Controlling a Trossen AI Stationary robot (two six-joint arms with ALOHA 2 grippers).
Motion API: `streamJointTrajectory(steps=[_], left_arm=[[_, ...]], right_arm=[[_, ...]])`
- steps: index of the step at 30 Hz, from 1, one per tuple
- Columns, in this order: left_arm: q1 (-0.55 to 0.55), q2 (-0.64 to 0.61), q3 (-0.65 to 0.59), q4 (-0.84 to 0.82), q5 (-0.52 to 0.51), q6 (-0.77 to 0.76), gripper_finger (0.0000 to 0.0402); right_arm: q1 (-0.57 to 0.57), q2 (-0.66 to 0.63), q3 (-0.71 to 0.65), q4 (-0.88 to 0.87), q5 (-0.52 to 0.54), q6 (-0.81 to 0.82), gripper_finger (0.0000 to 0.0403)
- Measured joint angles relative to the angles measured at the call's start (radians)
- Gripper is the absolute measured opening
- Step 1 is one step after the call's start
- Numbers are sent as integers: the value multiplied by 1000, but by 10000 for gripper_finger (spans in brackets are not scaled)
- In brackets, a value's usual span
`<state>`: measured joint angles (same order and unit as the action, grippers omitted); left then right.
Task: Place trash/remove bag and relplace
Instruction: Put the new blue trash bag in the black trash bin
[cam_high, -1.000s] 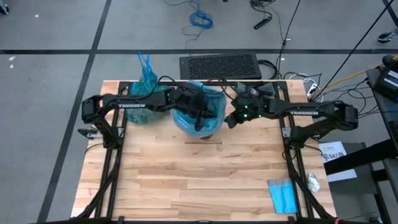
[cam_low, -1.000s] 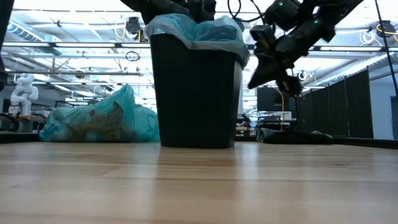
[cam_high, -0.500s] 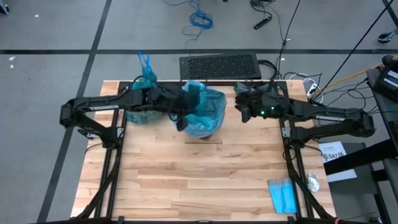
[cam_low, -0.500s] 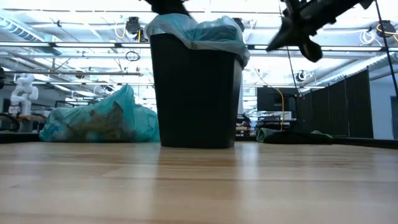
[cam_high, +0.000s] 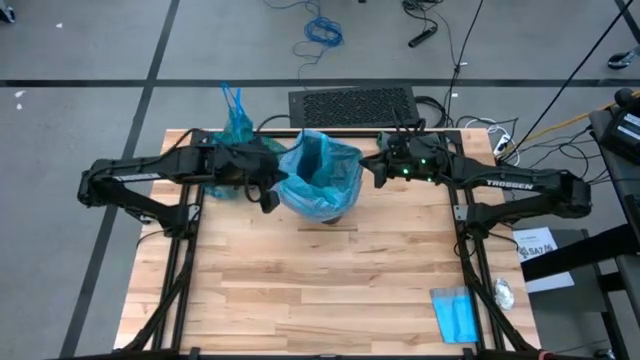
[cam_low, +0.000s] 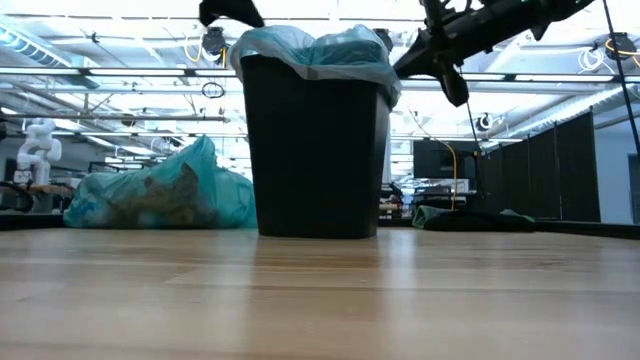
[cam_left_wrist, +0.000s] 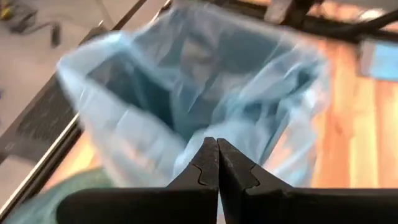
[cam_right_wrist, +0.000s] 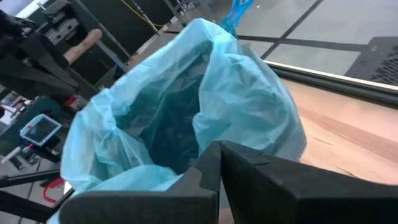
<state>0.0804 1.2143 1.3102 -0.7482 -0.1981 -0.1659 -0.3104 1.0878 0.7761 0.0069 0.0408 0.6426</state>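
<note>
A black bin (cam_low: 315, 150) stands upright at the far middle of the table, with a pale sky-blue liner (cam_high: 320, 180) folded over its rim. The teal-green bag (cam_low: 160, 190) lies full on the table to the bin's left. Its knotted top (cam_high: 232, 100) sticks up, and brownish trash (cam_low: 150, 205) shows through it. My left gripper (cam_high: 268, 200) hovers shut beside the bin's left rim, above the table. My right gripper (cam_high: 366, 175) hovers shut beside the right rim. In both wrist views the shut fingers (cam_left_wrist: 217, 163) (cam_right_wrist: 219, 163) point at the liner with nothing between them.
A flat pale blue packet (cam_high: 455, 312) and a white crumpled scrap (cam_high: 503, 292) lie at the table's near right corner. A black perforated panel (cam_high: 352, 106) sits just past the far edge. Bare wood (cam_high: 320, 280) stretches from the bin to the near edge.
My left gripper has drawn back from over the bin's opening toward the table's left edge, rising and staying shut. My right gripper has risen beside the bin's right rim and tipped closer to level, also shut. The bin, liner and full bag have stayed put.
</note>
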Motion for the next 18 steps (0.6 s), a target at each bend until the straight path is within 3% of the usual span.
streamJointTrajectory(steps=[5, 13, 18], left_arm=[[-23, -4, -13, -102, -25, -42, 1], [-78, -4, -126, -80, -41, -167, 1], [-113, -4, -168, -27, -112, -193, 1]], right_arm=[[-32, 25, 0, 38, -49, -1, 0], [-46, 41, 0, 46, -74, -3, 0], [-50, 48, 1, 48, -93, -4, 0]])
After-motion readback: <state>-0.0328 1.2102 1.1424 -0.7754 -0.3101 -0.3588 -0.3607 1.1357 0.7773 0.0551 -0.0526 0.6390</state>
